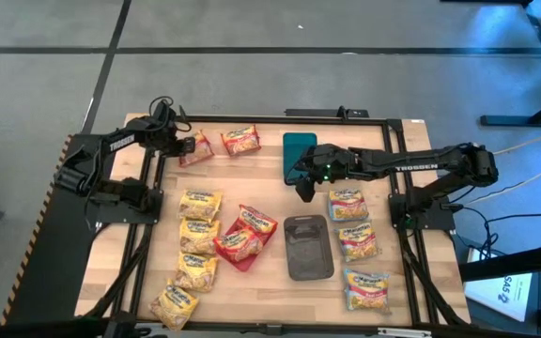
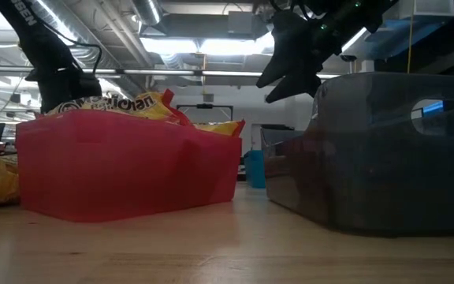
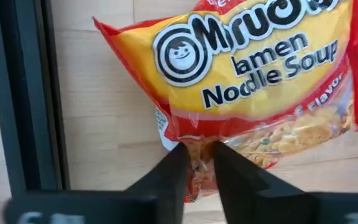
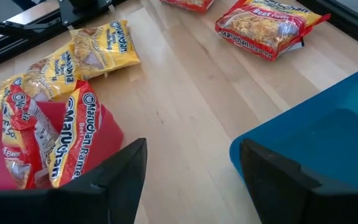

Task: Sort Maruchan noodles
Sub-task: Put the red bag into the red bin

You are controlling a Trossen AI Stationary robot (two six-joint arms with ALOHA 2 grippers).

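Between the left gripper's (image 3: pixel 196 163) closing fingers, a crinkly red-and-yellow noodle packet's (image 3: pixel 253 81) edge.

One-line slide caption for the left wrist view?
Left gripper pinching the edge of a red Maruchan ramen packet lying on the wooden table.

The red packet (image 3: pixel 253 81) reads "ramen Noodle Soup"; packets in the red tray (image 4: pixel 73 149) read "Maruchan Ramen"; both arms (image 1: pixel 120 143) read "TROSSEN".
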